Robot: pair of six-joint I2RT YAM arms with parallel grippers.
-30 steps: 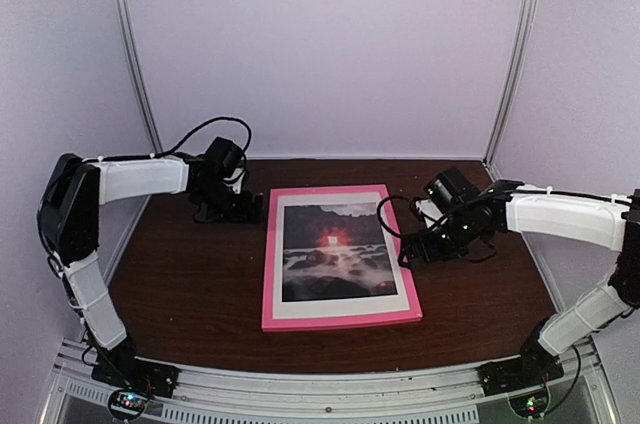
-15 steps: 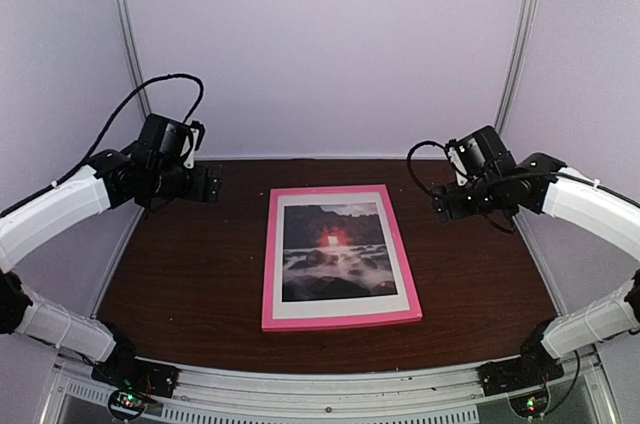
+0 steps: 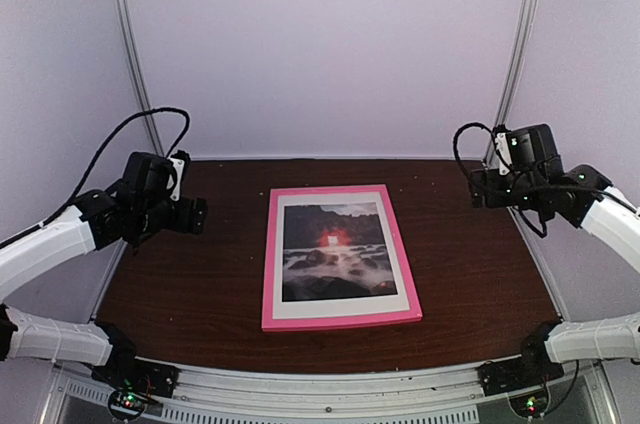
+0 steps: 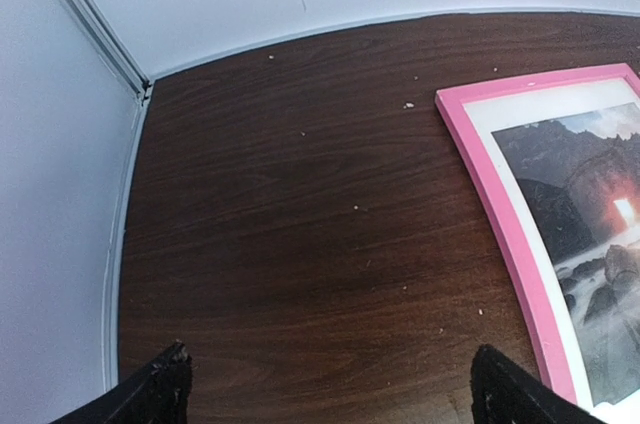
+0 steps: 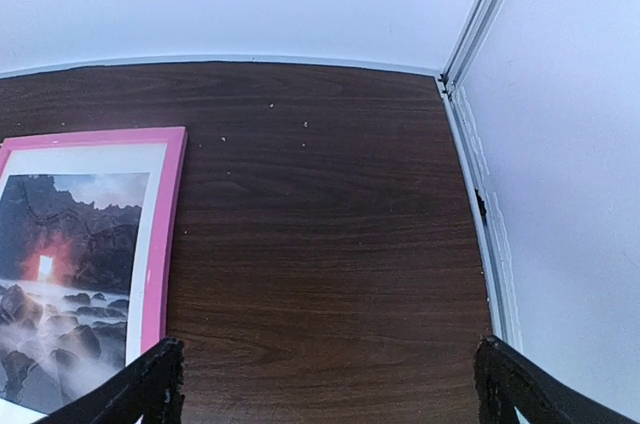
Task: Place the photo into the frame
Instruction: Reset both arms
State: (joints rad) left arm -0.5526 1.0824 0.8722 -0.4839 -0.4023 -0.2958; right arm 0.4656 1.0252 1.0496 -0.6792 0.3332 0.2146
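Note:
The frame (image 3: 267, 274), with its thin pink rim, lies flat in the middle of the dark wooden table. Inside it, the photo (image 3: 334, 249) of misty rocks with a red-orange glow faces up within a white border. My left gripper (image 3: 196, 215) hovers open off the frame's far left side, nothing between its fingers. My right gripper (image 3: 482, 189) hovers open off the far right side, also empty. The left wrist view has the frame's rim (image 4: 500, 214) and the photo (image 4: 585, 204) at right. The right wrist view has the rim (image 5: 160, 234) and the photo (image 5: 70, 244) at left.
White walls enclose the table on three sides, with metal corner posts (image 3: 135, 64) at the back left and back right (image 3: 515, 54). Small pale crumbs (image 4: 408, 105) dot the wood. Both arms' cables loop above their wrists.
Both arms have risen and swung outward from the frame's far corners toward the side walls. Both grippers stayed open. The frame and photo have not moved.

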